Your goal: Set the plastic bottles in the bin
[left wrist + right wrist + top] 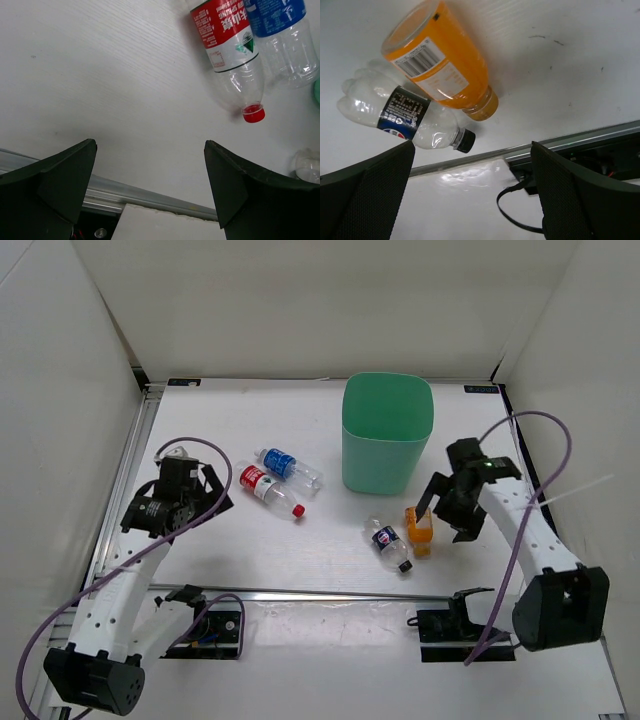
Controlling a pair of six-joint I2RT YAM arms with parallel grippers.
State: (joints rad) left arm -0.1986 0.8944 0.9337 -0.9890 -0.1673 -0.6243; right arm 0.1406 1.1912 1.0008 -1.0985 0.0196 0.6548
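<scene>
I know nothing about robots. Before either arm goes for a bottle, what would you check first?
1. Bin upright, mouth unblocked: ok.
2. Left jaws open: ok.
3. Right jaws open: ok.
4. Orange bottle lying clear of the others: not ok, it rests against the dark-label bottle.
5. Red-label bottle and blue-label bottle within the left wrist camera's view: ok.

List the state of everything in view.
Red-label bottle: on its side, capped.
Blue-label bottle: on its side.
Dark-label bottle: on its side, capped.
Orange bottle: on its side, against the dark-label one.
Bin: upright, open top.
Left gripper: open, empty.
Right gripper: open, empty.
</scene>
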